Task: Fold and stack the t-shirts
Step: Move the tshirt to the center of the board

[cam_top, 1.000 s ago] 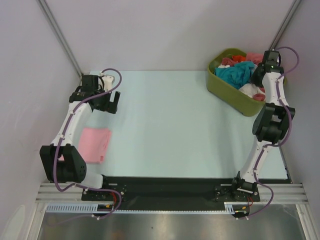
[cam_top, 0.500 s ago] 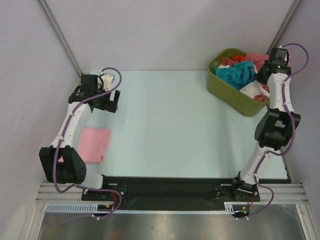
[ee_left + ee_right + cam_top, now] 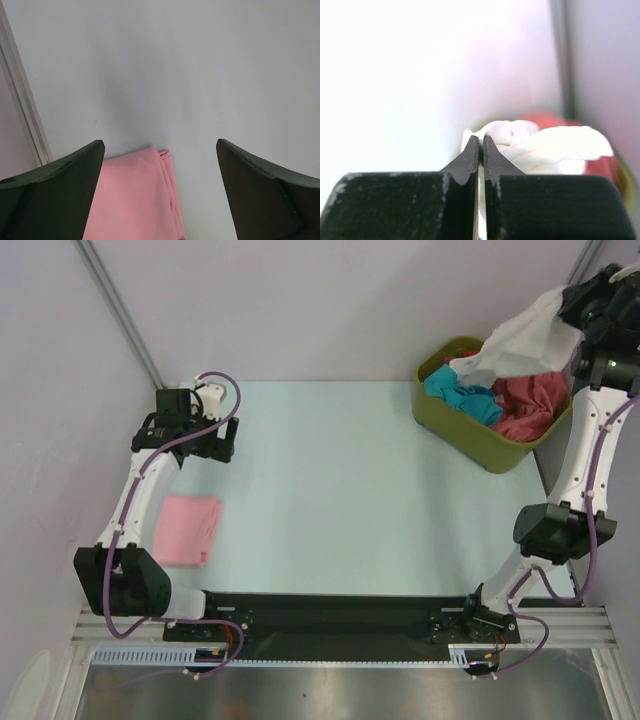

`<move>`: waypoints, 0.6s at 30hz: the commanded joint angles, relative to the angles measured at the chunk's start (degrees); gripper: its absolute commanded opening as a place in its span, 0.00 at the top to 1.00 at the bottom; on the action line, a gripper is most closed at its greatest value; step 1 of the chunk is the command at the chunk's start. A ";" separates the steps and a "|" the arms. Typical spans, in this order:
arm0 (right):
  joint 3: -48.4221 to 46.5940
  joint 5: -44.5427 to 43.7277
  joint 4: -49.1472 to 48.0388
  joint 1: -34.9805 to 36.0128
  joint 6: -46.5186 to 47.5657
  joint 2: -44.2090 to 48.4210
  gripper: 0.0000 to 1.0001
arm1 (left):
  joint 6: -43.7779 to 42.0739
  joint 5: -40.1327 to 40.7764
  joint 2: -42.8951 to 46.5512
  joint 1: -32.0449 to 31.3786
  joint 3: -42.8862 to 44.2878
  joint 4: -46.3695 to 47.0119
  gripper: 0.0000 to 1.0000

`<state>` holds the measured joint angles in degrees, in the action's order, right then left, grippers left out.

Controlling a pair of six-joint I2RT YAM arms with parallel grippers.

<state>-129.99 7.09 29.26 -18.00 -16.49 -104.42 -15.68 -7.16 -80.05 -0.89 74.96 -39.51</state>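
Near left: a pink t-shirt (image 3: 190, 530) lies folded into a flat rectangle on the table (image 3: 340, 490), just beside the left arm. It is the only one laid out so far.
Left arm: the left gripper (image 3: 160, 144) hovers over the table just past the far edge of the pink t-shirt. Its jaws are spread wide with nothing between them, the same as a second ago.
Far right corner: an olive-green tub (image 3: 490, 447) stands on the table. A teal t-shirt (image 3: 460, 397) and a rose-red t-shirt (image 3: 530, 400) are bunched inside it.
Above the tub: the right gripper (image 3: 481, 142) is raised high at the far right, clenched on a pinch of the white t-shirt (image 3: 520, 335).
White t-shirt: it hangs in a long drape from that gripper, and its lower end trails down over the other t-shirts in the tub. Whether it has fully left the pile cannot be told.
Just changed: a second ago the right gripper was low in the tub with its jaws part open. It has since closed and swung upward, pulling the white t-shirt up and uncovering the rose-red one.
For the task: the second garment appears to be picked. It probably needs carrying to the middle of the table and spreading flat before folding. The trailing end may snag its neighbours.
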 commanded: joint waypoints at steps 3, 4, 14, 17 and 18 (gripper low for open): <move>-4.74 9.43 -26.49 -0.11 -7.58 8.79 1.00 | -0.84 -2.24 2.97 -0.08 -0.60 2.33 0.00; -5.00 10.13 -28.62 -0.02 -8.55 9.23 1.00 | -0.84 -2.25 3.23 -0.08 -0.78 2.42 0.00; -0.89 17.34 -34.70 25.62 -9.70 15.91 1.00 | -0.23 2.14 3.76 -0.08 -0.60 3.82 0.00; 6.66 17.86 -37.59 33.19 -12.59 18.63 1.00 | -0.40 2.59 4.11 -0.08 -0.60 4.00 0.00; 8.95 17.78 -37.95 34.25 -14.86 19.42 1.00 | -0.40 2.50 4.29 -0.08 -0.69 4.00 0.00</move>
<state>-124.92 23.68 -3.27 13.82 -27.79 -87.61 -15.59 -5.72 -78.63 -0.89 74.24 -37.63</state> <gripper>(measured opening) 0.031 0.996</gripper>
